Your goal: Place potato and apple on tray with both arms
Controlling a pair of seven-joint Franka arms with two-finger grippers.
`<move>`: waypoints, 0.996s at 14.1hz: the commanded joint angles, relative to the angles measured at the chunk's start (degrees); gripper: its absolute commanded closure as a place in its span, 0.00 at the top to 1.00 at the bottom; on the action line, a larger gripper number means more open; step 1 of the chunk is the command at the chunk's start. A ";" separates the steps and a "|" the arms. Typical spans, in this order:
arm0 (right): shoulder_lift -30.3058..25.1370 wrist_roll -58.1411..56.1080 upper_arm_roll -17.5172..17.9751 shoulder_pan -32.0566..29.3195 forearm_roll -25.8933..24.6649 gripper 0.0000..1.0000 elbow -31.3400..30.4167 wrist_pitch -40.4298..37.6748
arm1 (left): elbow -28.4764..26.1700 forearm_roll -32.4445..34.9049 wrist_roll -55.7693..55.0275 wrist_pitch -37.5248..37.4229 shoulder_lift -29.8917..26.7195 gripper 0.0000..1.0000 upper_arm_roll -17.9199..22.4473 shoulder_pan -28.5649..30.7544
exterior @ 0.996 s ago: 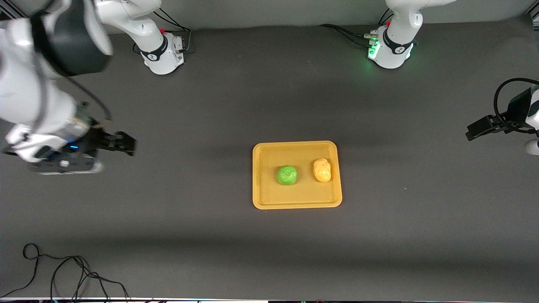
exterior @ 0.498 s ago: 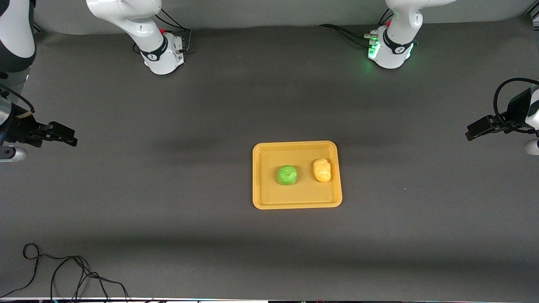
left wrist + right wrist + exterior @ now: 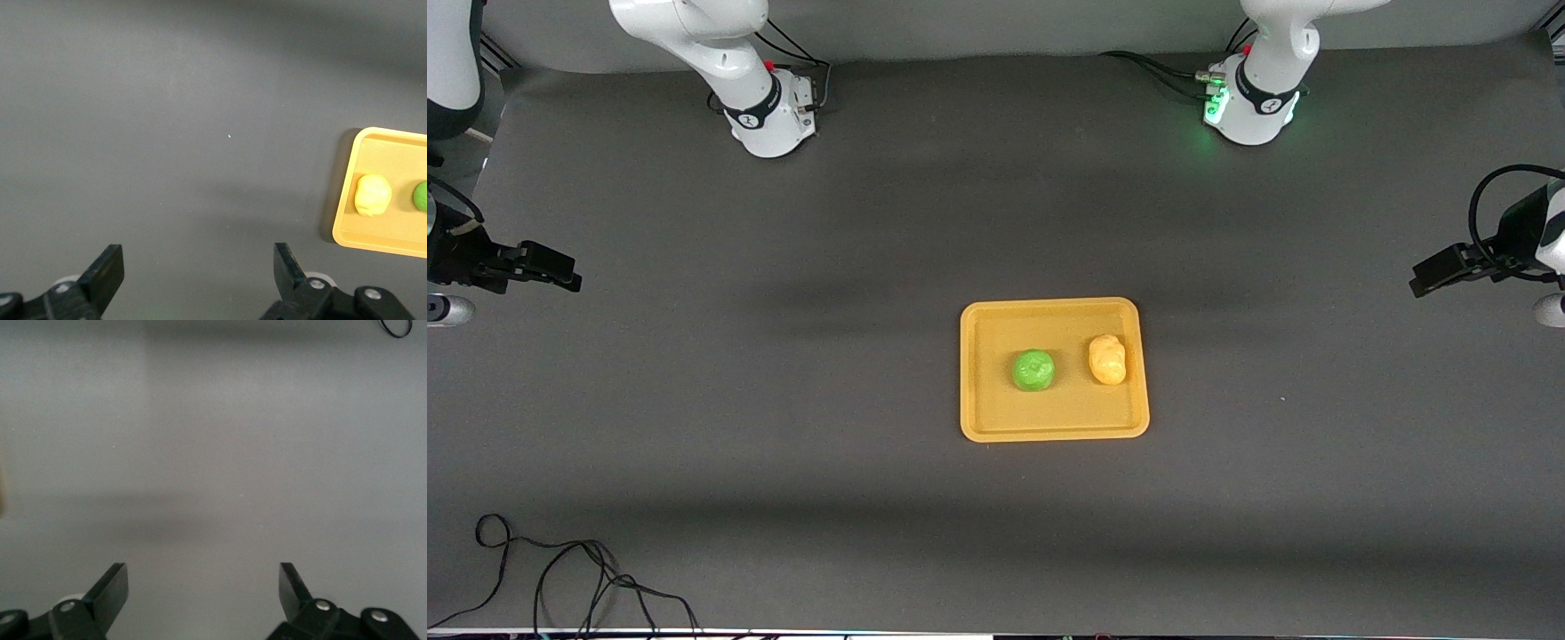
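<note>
The yellow-orange tray (image 3: 983, 391) lies in the middle of the dark table. The green apple (image 3: 1033, 370) and the pale yellow potato (image 3: 1107, 359) rest on it side by side, the potato toward the left arm's end. The left wrist view shows the tray (image 3: 347, 200), the potato (image 3: 372, 195) and part of the apple (image 3: 421, 197). My left gripper (image 3: 1427, 280) is open and empty over the table's left-arm end (image 3: 198, 267). My right gripper (image 3: 560, 271) is open and empty over the right-arm end (image 3: 203, 587).
Both arm bases (image 3: 769, 111) (image 3: 1249, 102) stand along the table's edge farthest from the front camera. A black cable (image 3: 560, 578) loops at the near corner at the right arm's end. Bare dark mat surrounds the tray.
My right arm has swung away from the tray toward its end of the table and its gripper has risen a little. The left arm, apple and potato have not moved.
</note>
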 commanded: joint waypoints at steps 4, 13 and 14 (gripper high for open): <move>-1.29 -0.19 -0.35 0.21 1.13 1.00 0.09 -3.75 | -1.75 -0.61 0.90 0.67 -1.93 1.00 0.25 -0.18; -1.29 -0.19 -0.35 0.21 2.53 1.00 0.79 -4.20 | -1.75 -0.70 0.90 0.67 -1.93 1.00 0.25 -0.18; -1.29 -0.19 -0.35 0.21 2.53 1.00 0.79 -4.20 | -1.75 -0.70 0.90 0.67 -1.93 1.00 0.25 -0.18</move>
